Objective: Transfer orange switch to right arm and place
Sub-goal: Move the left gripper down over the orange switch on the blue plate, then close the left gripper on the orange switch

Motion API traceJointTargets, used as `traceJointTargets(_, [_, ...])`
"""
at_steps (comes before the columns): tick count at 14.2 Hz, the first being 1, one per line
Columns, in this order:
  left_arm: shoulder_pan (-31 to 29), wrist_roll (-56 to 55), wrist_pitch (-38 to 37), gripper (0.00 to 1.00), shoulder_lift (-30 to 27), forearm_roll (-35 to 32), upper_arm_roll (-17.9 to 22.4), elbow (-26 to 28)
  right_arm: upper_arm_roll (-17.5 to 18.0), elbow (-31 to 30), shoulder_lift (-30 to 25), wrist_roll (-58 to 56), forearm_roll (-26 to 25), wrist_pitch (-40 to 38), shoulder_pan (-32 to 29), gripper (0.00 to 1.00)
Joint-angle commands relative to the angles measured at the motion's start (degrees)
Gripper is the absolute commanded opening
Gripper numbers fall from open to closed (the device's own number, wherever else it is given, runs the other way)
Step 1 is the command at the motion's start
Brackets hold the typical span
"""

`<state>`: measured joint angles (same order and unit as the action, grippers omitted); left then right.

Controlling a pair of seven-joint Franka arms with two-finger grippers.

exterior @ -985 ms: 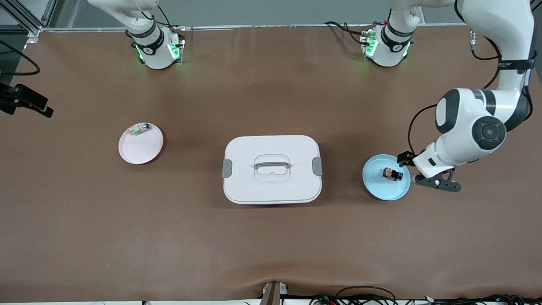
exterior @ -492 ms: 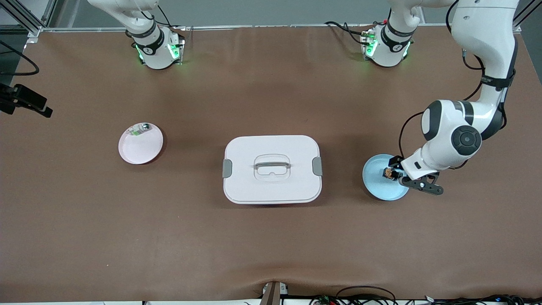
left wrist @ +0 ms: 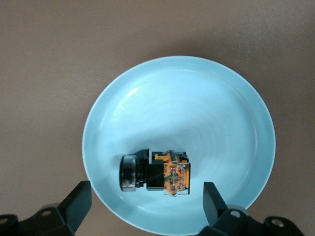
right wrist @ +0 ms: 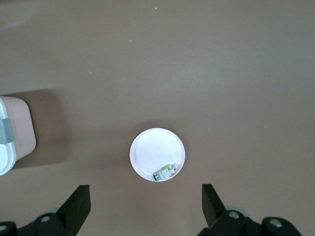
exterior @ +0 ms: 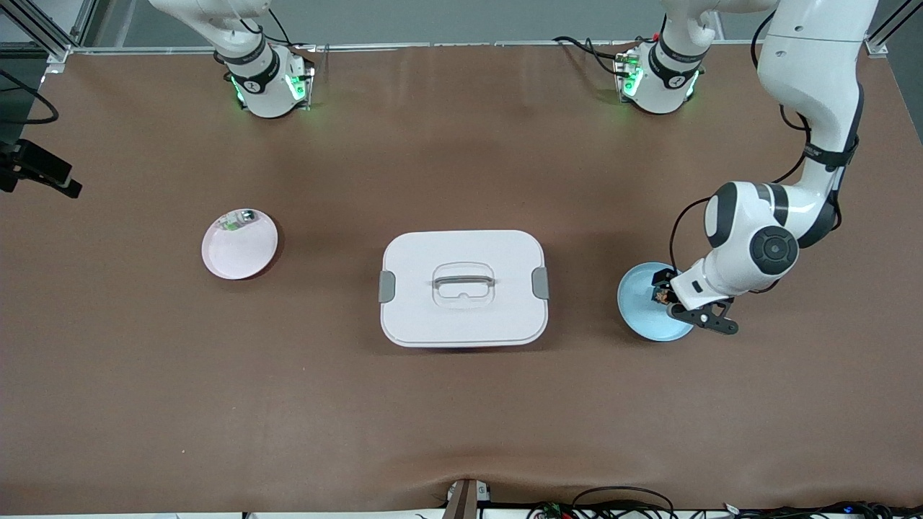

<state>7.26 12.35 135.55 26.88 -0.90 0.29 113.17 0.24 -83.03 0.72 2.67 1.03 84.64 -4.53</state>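
The orange switch (left wrist: 157, 172), a stubby black part with an orange end, lies on its side in the light blue plate (left wrist: 197, 103) at the left arm's end of the table. My left gripper (left wrist: 146, 206) hangs open just above it, one finger on either side, touching nothing. From the front, the left hand covers most of the switch (exterior: 659, 294) and the plate's (exterior: 638, 306) edge. My right gripper (right wrist: 146, 204) is open and empty, high over the table beside the pink plate (right wrist: 155, 147). The right arm waits there.
A white lidded box (exterior: 463, 288) with grey latches stands mid-table between the two plates. The pink plate (exterior: 239, 251) at the right arm's end holds a small clear-green-silver part (exterior: 236, 220). My right gripper (exterior: 43, 173) sticks in at that table edge.
The left arm has lowered over the blue plate. Its hand now covers the switch in the front view. The right arm has moved only slightly.
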Motion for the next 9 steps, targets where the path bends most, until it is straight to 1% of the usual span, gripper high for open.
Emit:
traceJointTargets(1, [-0.84, 1.10, 1.11, 1.00, 0.80, 0.72, -1.43, 0.82, 0.99, 1.72, -0.89, -0.03, 0.29, -3.07, -1.01, 1.00])
traceJointTargets(9, [-0.93, 1.10, 5.77, 1.00, 3.70, 0.72, -1.35, 0.74, 1.07, 1.47, -0.63, -0.12, 0.11, -2.38, -0.66, 1.00])
